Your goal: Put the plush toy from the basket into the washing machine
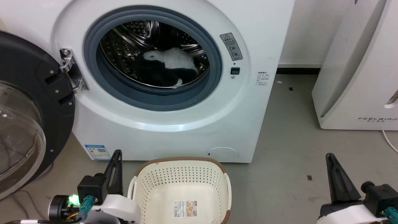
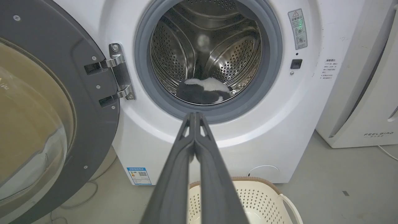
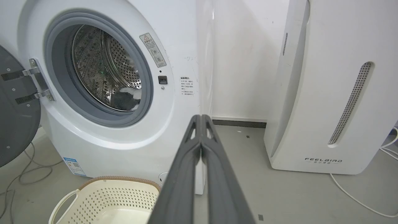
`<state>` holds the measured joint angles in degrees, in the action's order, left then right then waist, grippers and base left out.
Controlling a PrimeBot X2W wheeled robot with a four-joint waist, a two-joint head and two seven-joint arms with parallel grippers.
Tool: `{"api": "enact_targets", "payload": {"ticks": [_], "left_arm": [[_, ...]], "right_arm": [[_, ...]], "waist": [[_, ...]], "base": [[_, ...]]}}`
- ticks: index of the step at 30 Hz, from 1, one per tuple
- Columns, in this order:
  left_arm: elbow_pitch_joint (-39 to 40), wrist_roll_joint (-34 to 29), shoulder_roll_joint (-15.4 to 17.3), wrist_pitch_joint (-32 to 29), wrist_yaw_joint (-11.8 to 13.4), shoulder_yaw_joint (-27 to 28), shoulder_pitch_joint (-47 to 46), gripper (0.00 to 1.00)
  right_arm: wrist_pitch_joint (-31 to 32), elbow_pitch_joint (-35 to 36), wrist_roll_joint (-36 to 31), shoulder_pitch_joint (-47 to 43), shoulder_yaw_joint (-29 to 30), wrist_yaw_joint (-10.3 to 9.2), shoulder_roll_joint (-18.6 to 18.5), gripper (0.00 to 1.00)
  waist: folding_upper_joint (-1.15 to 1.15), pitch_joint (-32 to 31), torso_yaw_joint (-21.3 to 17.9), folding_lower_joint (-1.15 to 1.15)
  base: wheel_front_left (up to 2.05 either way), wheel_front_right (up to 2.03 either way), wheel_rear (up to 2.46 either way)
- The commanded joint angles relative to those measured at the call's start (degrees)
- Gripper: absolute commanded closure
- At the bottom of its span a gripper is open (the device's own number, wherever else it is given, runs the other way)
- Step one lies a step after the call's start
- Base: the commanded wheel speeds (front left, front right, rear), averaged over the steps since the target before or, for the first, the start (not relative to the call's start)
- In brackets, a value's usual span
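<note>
While the washing machine stands with its black-rimmed glass door swung wide open on the robot's left of the porthole, the plush toy lies inside its perforated steel drum. It rests on the drum's bottom just behind the grey gasket, white fur uppermost and black fur below. The basket sits on the floor just before the washing machine's base, a paper label on its inner bottom. The left gripper hangs in front of the washing machine, below the porthole and well apart from the toy, its fingers pressed together tip to tip. The right gripper hangs near the machine's right front corner, its fingers likewise together.
</note>
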<state>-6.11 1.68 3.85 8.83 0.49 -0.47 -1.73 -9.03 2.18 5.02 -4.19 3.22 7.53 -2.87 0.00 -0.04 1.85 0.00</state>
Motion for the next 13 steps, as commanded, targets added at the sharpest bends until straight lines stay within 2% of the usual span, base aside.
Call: {"api": "enact_targets", "payload": {"ticks": [1,13], "left_arm": [[0.6,-0.5,-0.3,-0.5,-0.2,0.2,0.7,1.00],[1.4,-0.6,-0.4,-1.7,-0.2,0.2,0.9,1.00]], "right_arm": [[0.6,-0.3,-0.4,1.1,-0.2,-0.02,0.0,1.00],[1.9,-0.6,-1.1,1.6,-0.7,-0.02,0.0,1.00]], "waist": [[0.00,0.0,-0.1,0.00],[0.00,0.0,-0.3,0.00]], "base": [[0.00,0.00,0.00],[0.00,0.00,0.00]]}}
